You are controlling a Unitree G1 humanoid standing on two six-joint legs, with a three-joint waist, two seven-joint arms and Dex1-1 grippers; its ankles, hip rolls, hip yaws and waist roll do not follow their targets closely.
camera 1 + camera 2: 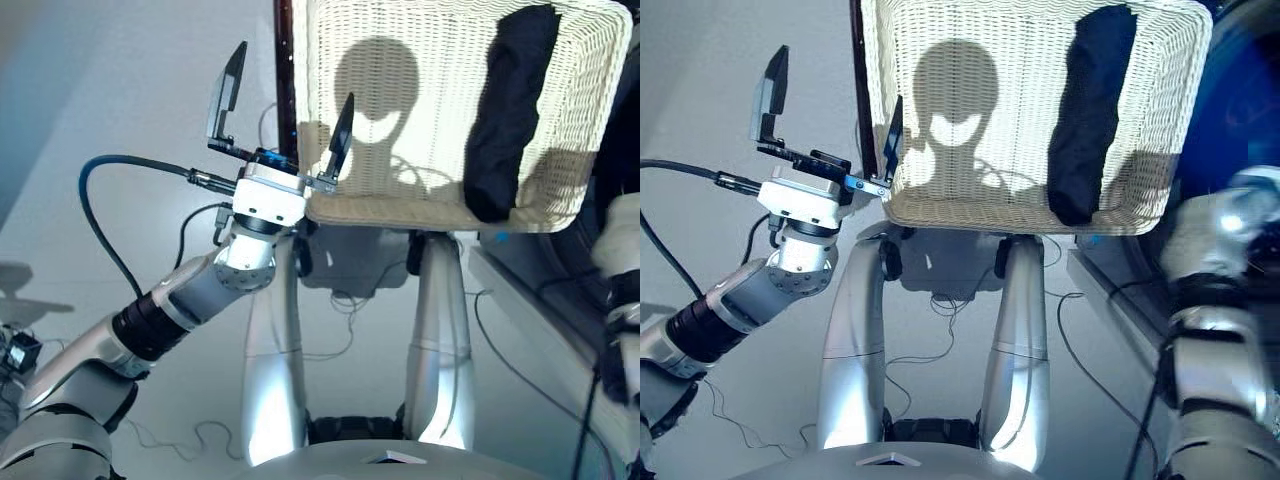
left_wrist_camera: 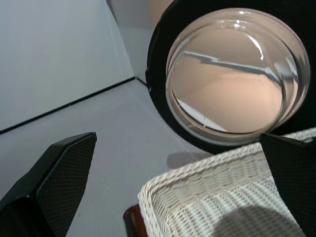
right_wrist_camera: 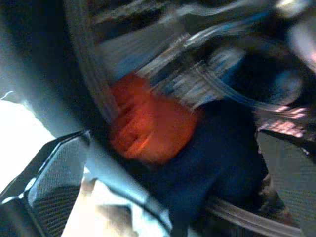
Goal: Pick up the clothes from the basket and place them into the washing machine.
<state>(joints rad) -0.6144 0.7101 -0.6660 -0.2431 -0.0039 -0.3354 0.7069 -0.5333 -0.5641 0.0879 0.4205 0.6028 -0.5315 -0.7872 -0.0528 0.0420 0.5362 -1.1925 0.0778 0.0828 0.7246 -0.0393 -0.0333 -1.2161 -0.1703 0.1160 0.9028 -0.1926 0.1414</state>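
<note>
Left hand (image 1: 285,105) is hovering at the basket's (image 1: 400,130) left rim, fingers spread apart, gripping nothing. One black bundle (image 1: 508,110) is lying in the basket, well right of that hand. Right hand (image 3: 163,197) is facing the drum (image 3: 163,69), fingers apart, empty. Two bundles are sitting in the drum: one red (image 3: 148,123), one navy (image 3: 212,158), touching. The porthole door (image 2: 232,74) is standing beyond the basket.

A black bundle (image 1: 510,110) lies lengthwise along the cream wicker basket's (image 1: 400,100) right side. Coral-red (image 3: 148,123) and navy (image 3: 212,158) bundles lie touching inside the washing machine's drum (image 3: 163,64).
</note>
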